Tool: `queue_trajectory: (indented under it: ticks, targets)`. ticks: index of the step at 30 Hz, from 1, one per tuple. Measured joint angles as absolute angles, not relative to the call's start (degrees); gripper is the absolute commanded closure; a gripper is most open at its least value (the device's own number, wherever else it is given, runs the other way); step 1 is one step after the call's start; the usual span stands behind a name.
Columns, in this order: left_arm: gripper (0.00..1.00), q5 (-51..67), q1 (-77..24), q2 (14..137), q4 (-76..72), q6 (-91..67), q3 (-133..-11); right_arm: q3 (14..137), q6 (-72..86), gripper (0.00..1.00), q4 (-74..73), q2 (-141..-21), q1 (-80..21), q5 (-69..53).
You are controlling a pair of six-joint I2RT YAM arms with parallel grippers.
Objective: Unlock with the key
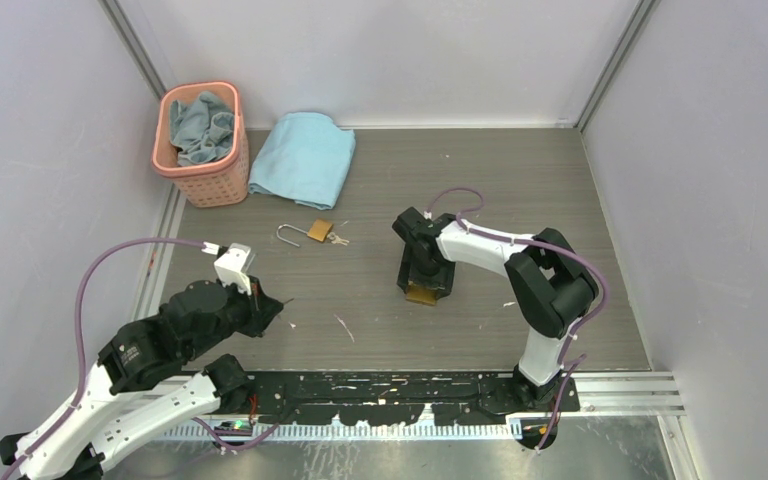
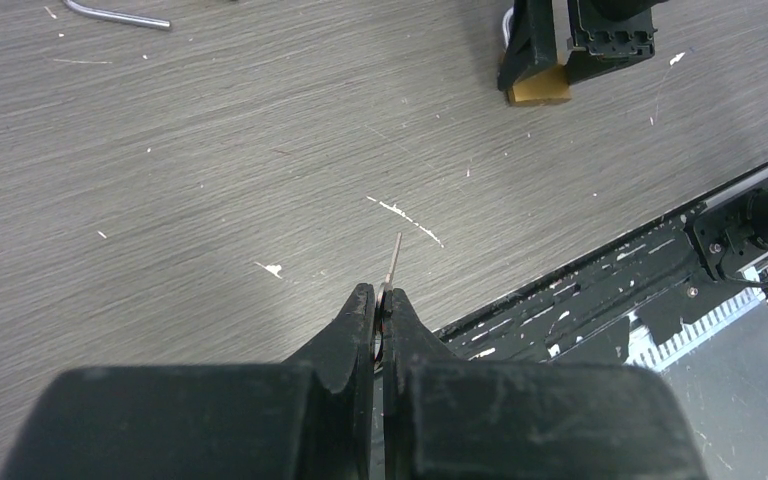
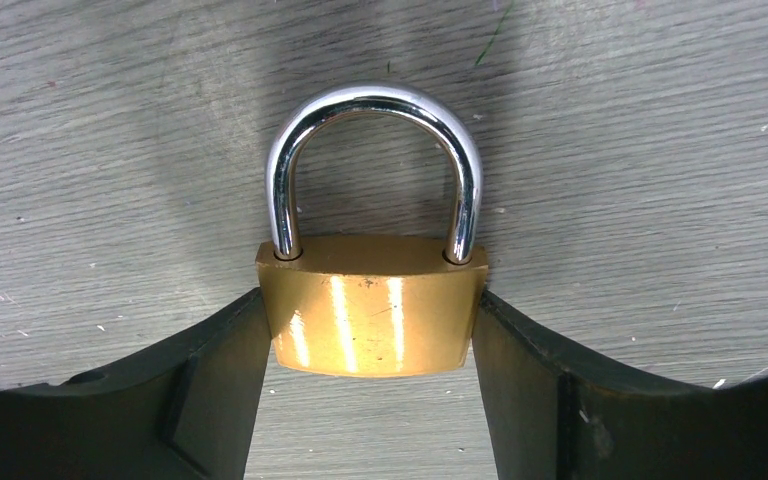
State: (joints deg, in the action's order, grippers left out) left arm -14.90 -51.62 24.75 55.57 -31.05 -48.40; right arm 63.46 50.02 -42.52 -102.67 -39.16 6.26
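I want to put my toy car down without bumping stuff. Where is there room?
Back right is bare, between the towel and the right wall. Also the strip between left tool and right tool. Crowded: basket, towel and loose lock at back left.

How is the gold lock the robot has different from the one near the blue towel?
The gripped padlock has its shiny loop pushed in at both ends; the loose padlock has its loop swung open. The gripped padlock sits between the fingers of the right gripper; the loose padlock lies free on the table with small keys at it. Both have gold bodies and silver loops.
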Motion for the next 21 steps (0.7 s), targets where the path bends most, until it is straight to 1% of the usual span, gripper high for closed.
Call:
queue_trajectory:
  ticks: [2, 4, 6, 14, 18, 21]
  targets:
    - [1.00, -15.0, -51.6, 24.6, 55.6, -31.0, -48.4, 63.4, 49.8, 0.39, -42.6, -102.8, -39.0, 6.0]
    - [1.00, -15.0, -51.6, 24.6, 55.6, -31.0, -48.4, 63.4, 49.6, 0.50, -42.5, -102.8, -39.0, 5.9]
    - [1.00, -15.0, -51.6, 24.6, 55.6, -31.0, -48.4, 63.4, 49.6, 0.58, -42.5, -102.8, -38.9, 5.7]
    - [1.00, -15.0, -51.6, 24.7, 55.6, -31.0, -48.4, 62.5, 49.6, 0.89, -41.5, -101.3, -38.7, 5.4]
    - [1.00, -15.2, -51.6, 25.0, 55.6, -31.1, -48.4, 61.4, 49.6, 0.98, -40.4, -100.2, -38.7, 5.4]
    - [1.00, -15.4, -51.6, 25.5, 55.6, -31.1, -48.4, 60.6, 49.6, 0.99, -39.5, -99.3, -38.7, 5.4]
